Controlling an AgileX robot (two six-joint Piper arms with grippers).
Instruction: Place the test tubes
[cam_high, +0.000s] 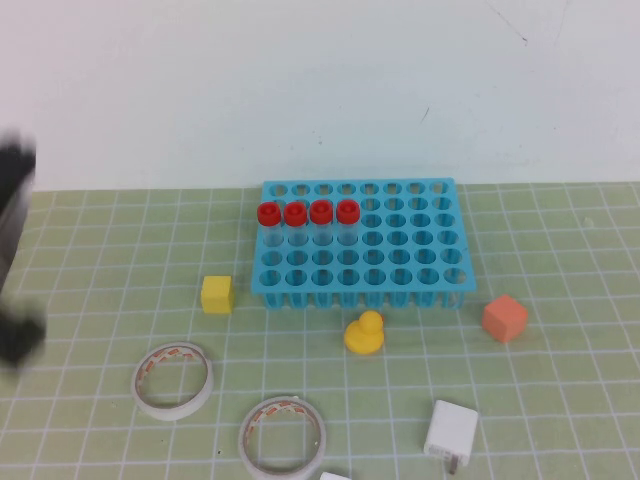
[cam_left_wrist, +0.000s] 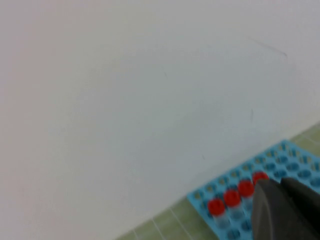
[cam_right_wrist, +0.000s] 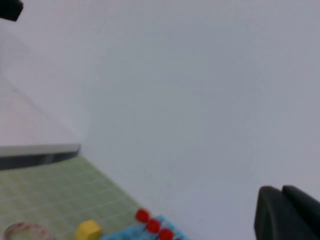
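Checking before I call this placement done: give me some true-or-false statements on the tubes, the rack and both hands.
1. Four red-capped tubes stand side by side in the blue rack. True.
2. The yellow duck sits in the rack. False: it sits on the mat, on the robot's side of the rack.
3. The left hand grips a tube. False: it is shut on nothing, clear of the rack.
4. The right hand is shut, empty and away from the rack. True.
5. The orange cube lies left of the rack. False: it lies to the right; the yellow cube lies left.
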